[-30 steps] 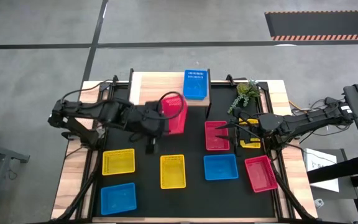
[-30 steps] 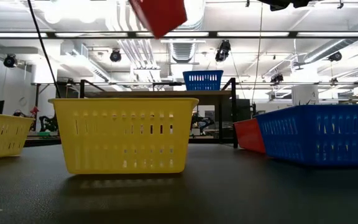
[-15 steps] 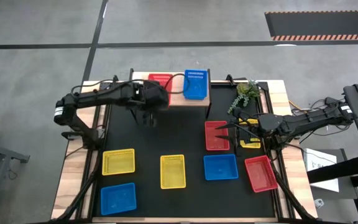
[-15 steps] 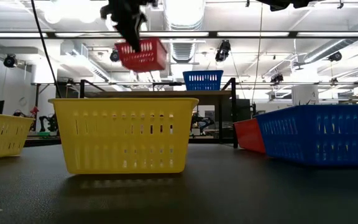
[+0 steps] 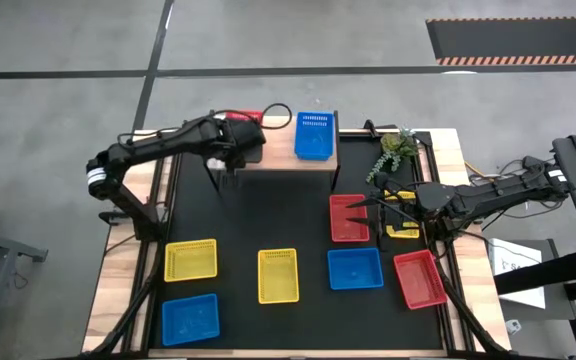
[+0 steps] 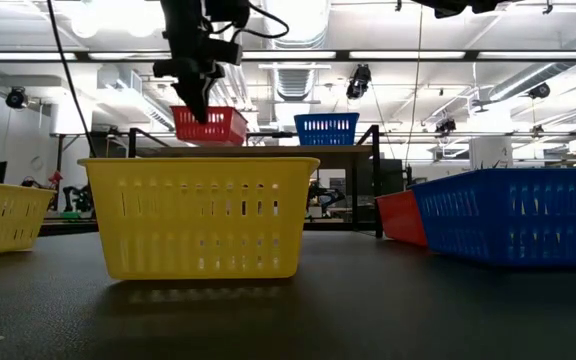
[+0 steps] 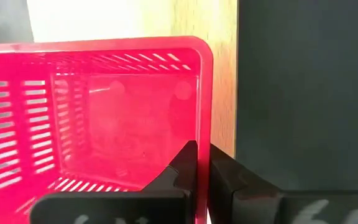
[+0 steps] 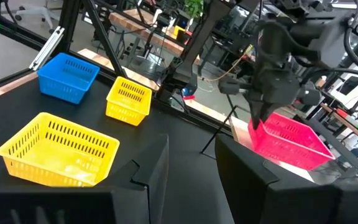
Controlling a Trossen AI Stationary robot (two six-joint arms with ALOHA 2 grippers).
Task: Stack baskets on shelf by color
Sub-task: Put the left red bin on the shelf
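Note:
My left gripper point(image 5: 230, 152) is shut on a red basket point(image 6: 213, 124) at the left part of the wood-topped shelf point(image 5: 273, 150). The arm hides most of that basket from above. A blue basket point(image 5: 314, 135) stands on the shelf's right part. My right gripper point(image 5: 370, 204) is open and empty, above the table's right side, next to a red basket point(image 5: 348, 218) and a yellow basket point(image 5: 404, 228). On the black table stand two yellow baskets point(image 5: 190, 260) point(image 5: 277, 275), two blue baskets point(image 5: 189, 318) point(image 5: 355, 268) and another red basket point(image 5: 419, 279). My left gripper pinches the rim of one side wall point(image 7: 204, 134) of the red basket, one finger point(image 7: 180, 167) inside and one finger point(image 7: 229, 177) outside. The fingers come from above, pointing down. The basket is level and upright at the shelf top; I cannot tell whether it rests there.
A small green plant point(image 5: 396, 150) stands at the table's far right, beside the shelf. The table has wooden side edges point(image 5: 118, 290). The shelf's middle, between the red and the blue basket, is bare wood.
My left gripper has carried the red basket from above the table's middle toward the far edge, to the shelf's left part, and gone down. The basket, tilted and high a second ago, is now level at the shelf top.

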